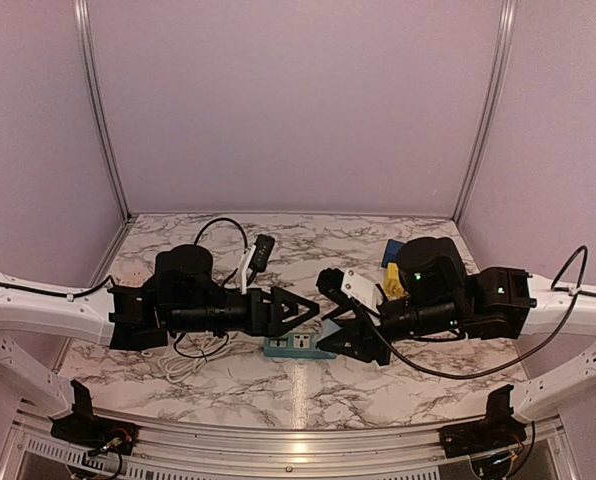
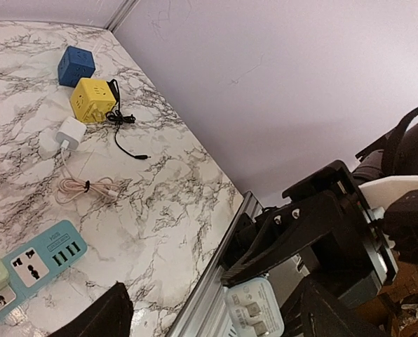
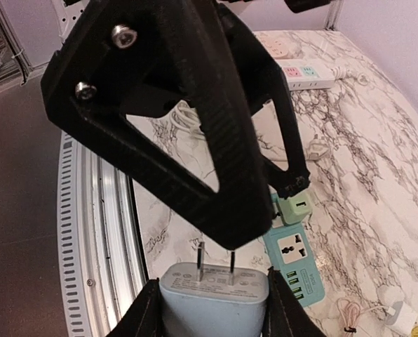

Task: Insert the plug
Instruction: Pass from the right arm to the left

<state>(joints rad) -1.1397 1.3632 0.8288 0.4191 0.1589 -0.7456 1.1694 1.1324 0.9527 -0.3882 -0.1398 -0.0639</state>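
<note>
**Top view.** The two arms reach in over the marble table (image 1: 378, 390). The left claw (image 1: 300, 308) and right claw (image 1: 346, 332) almost touch above a teal power strip (image 1: 296, 346) at frame centre. The plug shows here only as a pale sliver among black parts.

**Right wrist view.** The plug (image 3: 216, 289) is pale blue, with two metal prongs pointing up the frame. It is clamped between the right claw's fingers (image 3: 147, 312) at the bottom edge and held in the air, off the strip. The strip lies at lower right with a green adapter (image 3: 297, 208) seated in its end. The left claw's black triangular frame fills the upper half, just beyond the prongs. The left wrist view shows that the left claw is open.

**Left wrist view.** Only this view shows clearly, at upper left:
- a blue cube socket (image 2: 76, 64)
- a yellow cube socket (image 2: 92, 100) with a black cord (image 2: 121, 137)
- a white charger (image 2: 70, 132) with a coiled pink cable (image 2: 86, 188)

The held plug appears at bottom centre, right of the metal rail (image 2: 205, 298).
</note>
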